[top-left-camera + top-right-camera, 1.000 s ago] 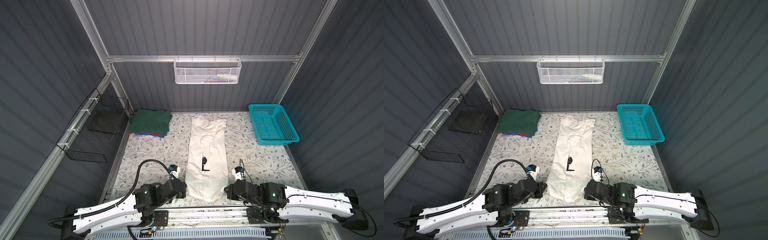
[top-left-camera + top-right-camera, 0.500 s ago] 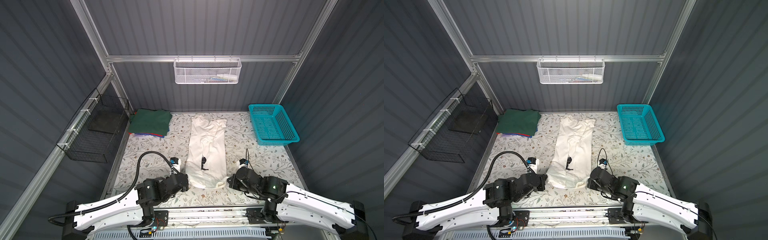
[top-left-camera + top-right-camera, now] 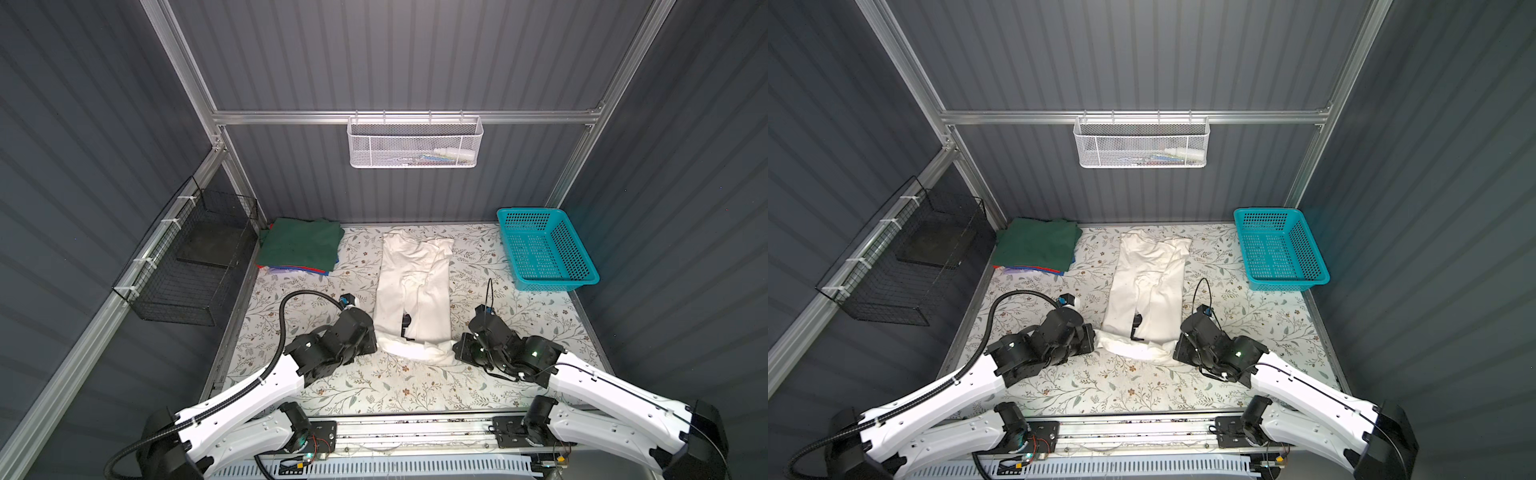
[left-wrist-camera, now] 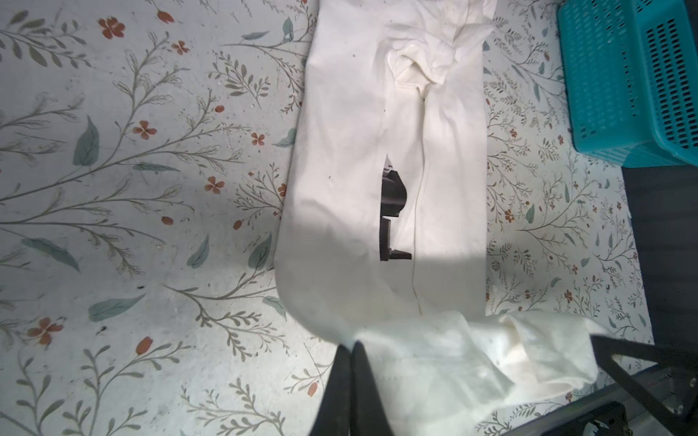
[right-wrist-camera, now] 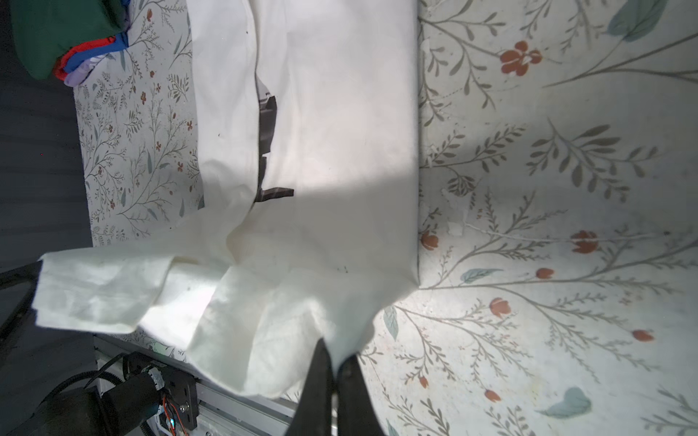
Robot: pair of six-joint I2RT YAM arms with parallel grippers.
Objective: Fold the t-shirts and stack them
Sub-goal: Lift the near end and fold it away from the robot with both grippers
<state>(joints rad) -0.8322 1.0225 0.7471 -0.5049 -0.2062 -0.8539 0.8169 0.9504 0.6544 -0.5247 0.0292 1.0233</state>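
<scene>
My left gripper [image 4: 349, 345] and right gripper [image 5: 336, 358] clench the white t-shirt [image 3: 415, 282] at its hem; I'd carry both corners level.

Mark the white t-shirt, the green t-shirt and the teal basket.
white t-shirt [image 3: 411, 286]: in a top view, mid body.
green t-shirt [image 3: 299, 245]: in a top view, top face.
teal basket [image 3: 557, 283]: in a top view, near wall.

The tee [image 3: 411, 282] lies between the folded stack [image 3: 299, 245], left, and the basket [image 3: 557, 285], right.
</scene>
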